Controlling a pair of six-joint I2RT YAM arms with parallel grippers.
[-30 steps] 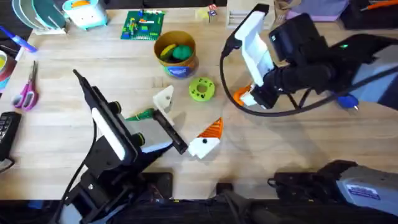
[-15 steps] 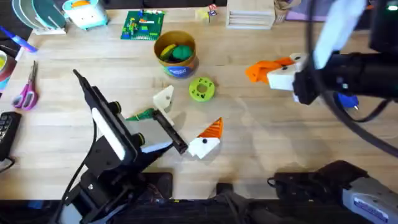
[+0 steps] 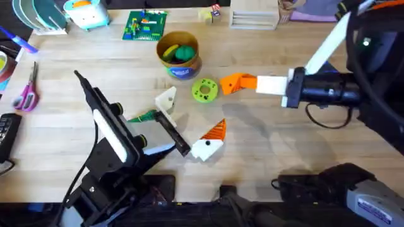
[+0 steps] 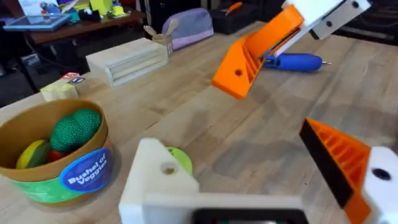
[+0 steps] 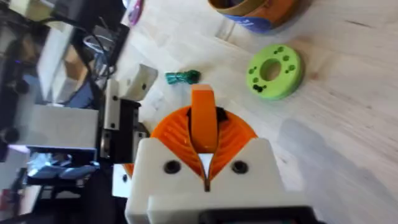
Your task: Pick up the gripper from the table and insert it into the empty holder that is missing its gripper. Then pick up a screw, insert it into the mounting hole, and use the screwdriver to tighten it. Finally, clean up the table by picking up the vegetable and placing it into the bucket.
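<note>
the right gripper point(image 3: 228, 84) is being swung across the far right of the table point(image 3: 63, 88): a second ago it was low over the table, pointing down near the middle; half a second ago it was farther right, its orange tips level with the bucket; now it is being carried leftward and slightly nearer, stretched level, its tips just beside the green disc point(image 3: 204, 90). the small orange gripper point(image 5: 204, 121) is being held clamped between its fingers. the right arm's dark body is being shifted out toward the far right edge.
</note>
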